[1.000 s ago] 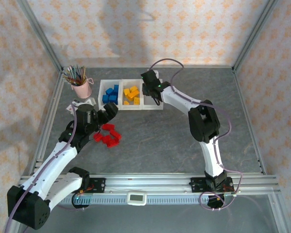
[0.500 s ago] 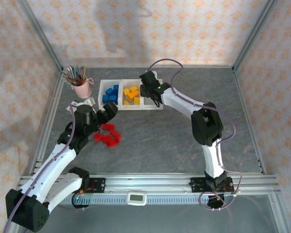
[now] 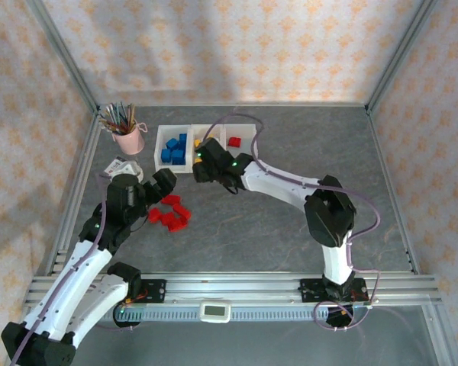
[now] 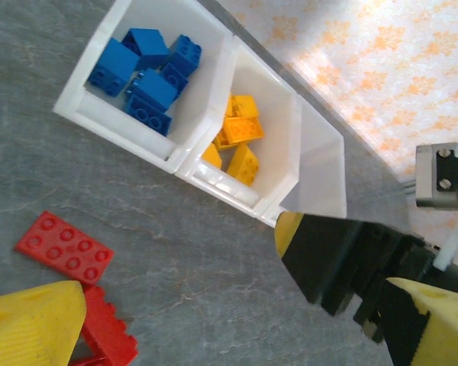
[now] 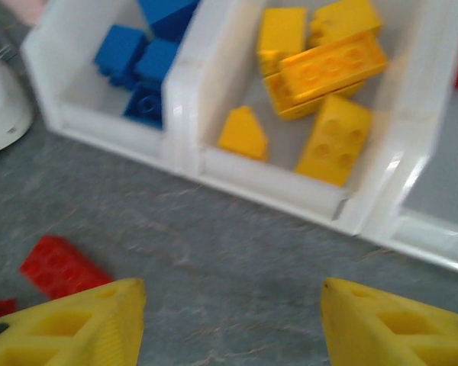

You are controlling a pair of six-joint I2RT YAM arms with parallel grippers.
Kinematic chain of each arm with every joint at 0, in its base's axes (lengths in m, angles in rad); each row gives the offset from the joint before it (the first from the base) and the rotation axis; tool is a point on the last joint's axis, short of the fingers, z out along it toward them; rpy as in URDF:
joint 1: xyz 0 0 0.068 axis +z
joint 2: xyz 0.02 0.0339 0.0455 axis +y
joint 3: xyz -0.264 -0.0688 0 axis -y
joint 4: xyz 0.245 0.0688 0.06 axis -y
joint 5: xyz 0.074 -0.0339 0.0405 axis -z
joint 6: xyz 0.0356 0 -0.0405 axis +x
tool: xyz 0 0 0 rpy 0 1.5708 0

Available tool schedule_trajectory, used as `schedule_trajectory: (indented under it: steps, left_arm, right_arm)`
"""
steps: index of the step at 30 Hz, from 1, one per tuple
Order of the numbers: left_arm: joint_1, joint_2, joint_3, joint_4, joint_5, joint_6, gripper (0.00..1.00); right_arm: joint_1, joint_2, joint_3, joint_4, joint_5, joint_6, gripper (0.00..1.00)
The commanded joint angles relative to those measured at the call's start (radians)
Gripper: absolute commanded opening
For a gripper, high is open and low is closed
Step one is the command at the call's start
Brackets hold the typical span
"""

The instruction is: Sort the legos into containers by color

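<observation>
Left hand (image 3: 166, 181) gapes near the red legos (image 3: 169, 213); right hand (image 5: 233, 316), apparently empty, gapes before the containers (image 5: 185, 107).

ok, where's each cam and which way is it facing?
Top external: fixed above and behind the bases, looking down on the table; both arms, left gripper by the red legos, right gripper before the bins.
Left wrist: on that wrist, facing forward and down at the bins; own yellow fingertips at bottom.
Right wrist: on that wrist, facing the bins' front; own fingertips at bottom.
Shared: both wrist views see blue legos and yellow legos.
</observation>
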Motion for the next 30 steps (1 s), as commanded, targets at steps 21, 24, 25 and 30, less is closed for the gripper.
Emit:
schedule_trajectory:
  steps: [21,24,25,30]
  left_arm:
    - [0.002,-0.157,-0.053,-0.22,-0.177,-0.072,0.99]
    - [0.003,-0.15,-0.049,-0.218,-0.178,-0.067,0.99]
    - [0.003,-0.147,-0.048,-0.217,-0.179,-0.067,0.99]
    - [0.003,-0.132,-0.051,-0.194,-0.166,-0.067,0.99]
  right_arm:
    - [0.165,0.297,0.192,-0.049,-0.126,-0.074,0.6]
    - [0.166,0.318,0.197,-0.047,-0.141,-0.082,0.58]
    - [0.166,0.323,0.201,-0.05,-0.146,-0.084,0.57]
    - [0.166,0.346,0.214,-0.061,-0.143,-0.089,0.49]
